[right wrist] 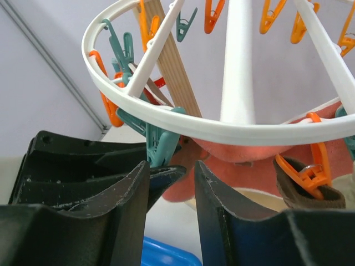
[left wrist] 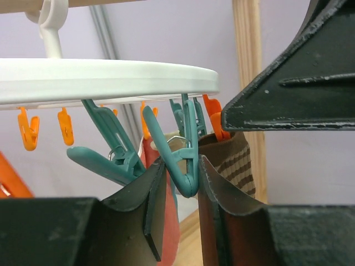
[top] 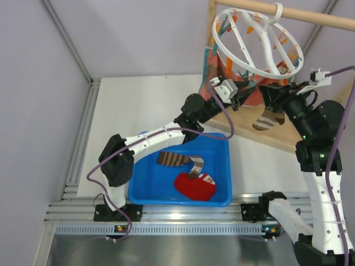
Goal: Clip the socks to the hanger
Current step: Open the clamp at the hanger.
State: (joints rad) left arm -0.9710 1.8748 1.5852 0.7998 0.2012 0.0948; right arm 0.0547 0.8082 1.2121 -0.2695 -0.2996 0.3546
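White hanger on wooden rod: one clipped sock at its rim, under an orange clothespin. Outstanding: striped sock and red sock, lying mid blue bin. Left gripper clamped on teal clothespin; right gripper jaws apart, empty.

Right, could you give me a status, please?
Left gripper on teal clothespin. Right gripper open. Brown sock clipped to hanger; red sock, striped sock in bin. Nothing blocking.
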